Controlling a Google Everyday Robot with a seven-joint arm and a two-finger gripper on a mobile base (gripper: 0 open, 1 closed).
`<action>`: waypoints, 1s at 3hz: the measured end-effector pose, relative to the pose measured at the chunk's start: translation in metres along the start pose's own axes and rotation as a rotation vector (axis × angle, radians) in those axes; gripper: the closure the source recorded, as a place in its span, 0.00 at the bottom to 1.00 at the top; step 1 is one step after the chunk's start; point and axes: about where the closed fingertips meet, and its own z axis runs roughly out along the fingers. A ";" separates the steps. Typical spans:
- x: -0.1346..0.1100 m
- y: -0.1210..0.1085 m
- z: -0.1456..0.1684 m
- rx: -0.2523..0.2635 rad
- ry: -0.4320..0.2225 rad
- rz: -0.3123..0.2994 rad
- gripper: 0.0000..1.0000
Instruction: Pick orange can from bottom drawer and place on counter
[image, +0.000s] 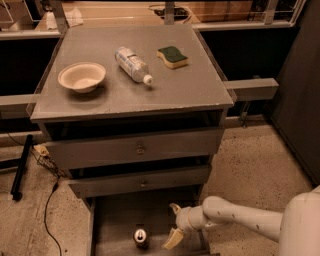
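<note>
The orange can stands upright on the floor of the open bottom drawer, near its front, silver top showing. My gripper is open, low over the drawer just right of the can, one finger pointing up and one down; it does not touch the can. My white arm reaches in from the lower right. The counter is the grey cabinet top above.
On the counter lie a cream bowl, a clear water bottle on its side and a green-and-yellow sponge. Two upper drawers are shut. A black cable runs over the floor at left.
</note>
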 end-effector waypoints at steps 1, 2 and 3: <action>0.006 0.002 0.009 -0.015 -0.012 0.011 0.00; 0.033 -0.008 0.053 -0.075 -0.059 0.027 0.00; 0.033 -0.011 0.053 -0.072 -0.061 0.029 0.00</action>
